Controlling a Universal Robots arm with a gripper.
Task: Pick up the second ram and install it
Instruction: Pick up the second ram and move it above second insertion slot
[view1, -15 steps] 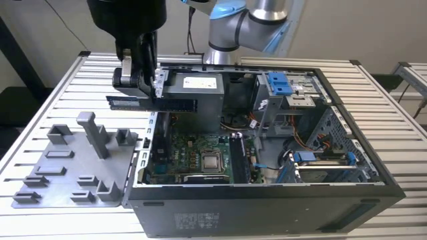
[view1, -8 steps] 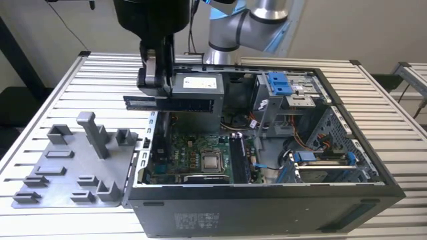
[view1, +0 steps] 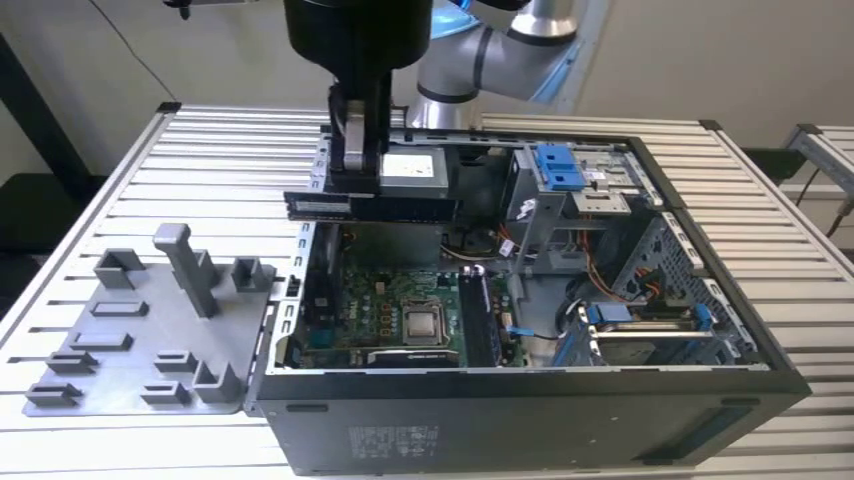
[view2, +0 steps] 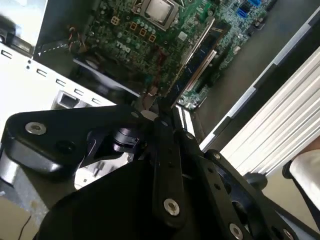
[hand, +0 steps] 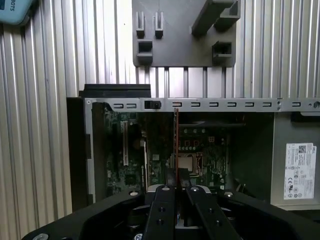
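Note:
In the exterior view the second ram, a dark flat stick, hangs level above the back left part of the open computer case. My gripper is shut on its upper edge. The first wrist view shows the ram edge-on as a thin line running out from between the black fingers, over the motherboard. In the second wrist view the gripper hangs above the motherboard. The long memory slots lie beside the processor; one slot appears to hold a stick.
A grey plastic tray with upright blocks sits on the slatted table at the exterior view's left of the case. Inside the case are a power supply, blue drive brackets and cables. The case walls stand around the motherboard.

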